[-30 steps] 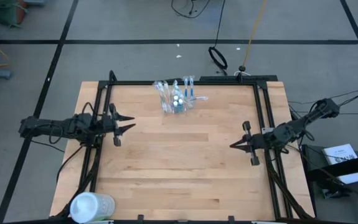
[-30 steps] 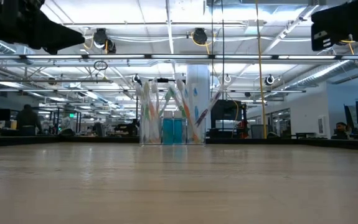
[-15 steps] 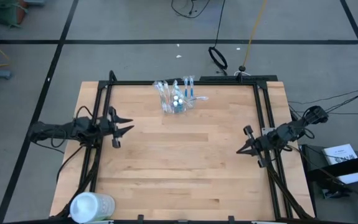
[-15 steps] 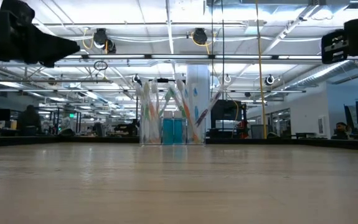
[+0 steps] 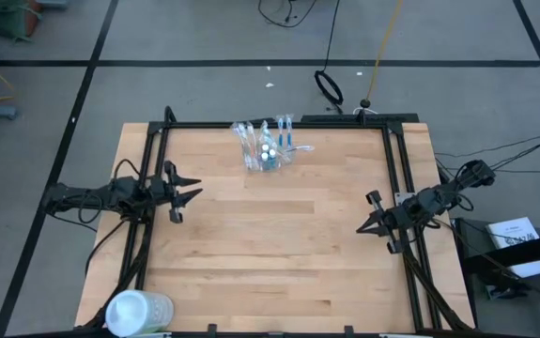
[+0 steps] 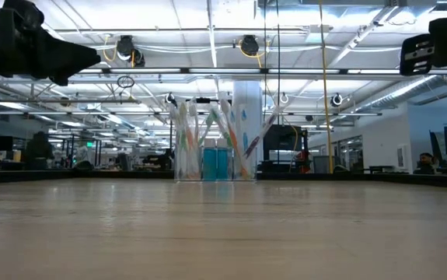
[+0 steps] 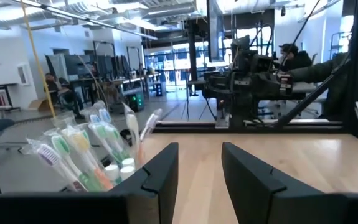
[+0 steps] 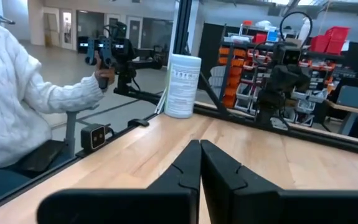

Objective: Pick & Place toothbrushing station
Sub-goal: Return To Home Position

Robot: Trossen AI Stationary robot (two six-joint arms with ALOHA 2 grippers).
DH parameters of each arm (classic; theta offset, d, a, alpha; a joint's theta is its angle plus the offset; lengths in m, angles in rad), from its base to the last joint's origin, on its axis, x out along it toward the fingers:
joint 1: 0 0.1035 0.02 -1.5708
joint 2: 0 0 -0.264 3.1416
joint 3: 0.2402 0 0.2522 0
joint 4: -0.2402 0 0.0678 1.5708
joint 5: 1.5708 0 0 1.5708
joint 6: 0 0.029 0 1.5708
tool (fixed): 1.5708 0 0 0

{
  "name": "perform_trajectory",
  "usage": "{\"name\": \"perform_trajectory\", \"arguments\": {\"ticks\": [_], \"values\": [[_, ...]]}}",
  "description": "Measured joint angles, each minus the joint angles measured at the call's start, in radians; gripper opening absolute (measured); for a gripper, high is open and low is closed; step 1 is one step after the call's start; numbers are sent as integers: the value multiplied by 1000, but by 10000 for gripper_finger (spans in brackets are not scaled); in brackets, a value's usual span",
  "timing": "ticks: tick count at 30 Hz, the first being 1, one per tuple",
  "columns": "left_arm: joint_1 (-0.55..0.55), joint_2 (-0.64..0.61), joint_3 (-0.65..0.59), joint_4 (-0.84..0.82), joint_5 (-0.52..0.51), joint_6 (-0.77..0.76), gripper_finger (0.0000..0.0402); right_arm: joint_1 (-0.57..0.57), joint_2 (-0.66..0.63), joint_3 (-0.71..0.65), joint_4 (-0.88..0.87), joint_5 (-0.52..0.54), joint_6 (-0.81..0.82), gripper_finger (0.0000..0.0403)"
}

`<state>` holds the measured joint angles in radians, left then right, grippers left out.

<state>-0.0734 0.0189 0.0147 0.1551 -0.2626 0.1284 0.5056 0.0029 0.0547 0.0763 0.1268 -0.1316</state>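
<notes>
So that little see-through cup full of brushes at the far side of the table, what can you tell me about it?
It is a small clear plastic cup standing upright on the wooden table, near its far edge and about midway across. Slim toothbrushes lean outward in it like a fan, heads up, and small blue bottles with white caps stand in the middle. Only the table touches it; the left gripper and right gripper sit well away at the sides.

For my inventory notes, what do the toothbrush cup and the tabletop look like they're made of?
Cup: probably clear glossy plastic; the toothbrushes show through its wall. Tabletop: light wood, matte, with visible plank seams.
</notes>
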Motion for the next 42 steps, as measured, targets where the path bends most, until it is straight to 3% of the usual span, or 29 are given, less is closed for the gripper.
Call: {"name": "perform_trajectory", "arguments": {"ticks": [42], "values": [[0,0,0,-2,-1,-2,127,0,2,-4,-35,-25,-12,2]]}}
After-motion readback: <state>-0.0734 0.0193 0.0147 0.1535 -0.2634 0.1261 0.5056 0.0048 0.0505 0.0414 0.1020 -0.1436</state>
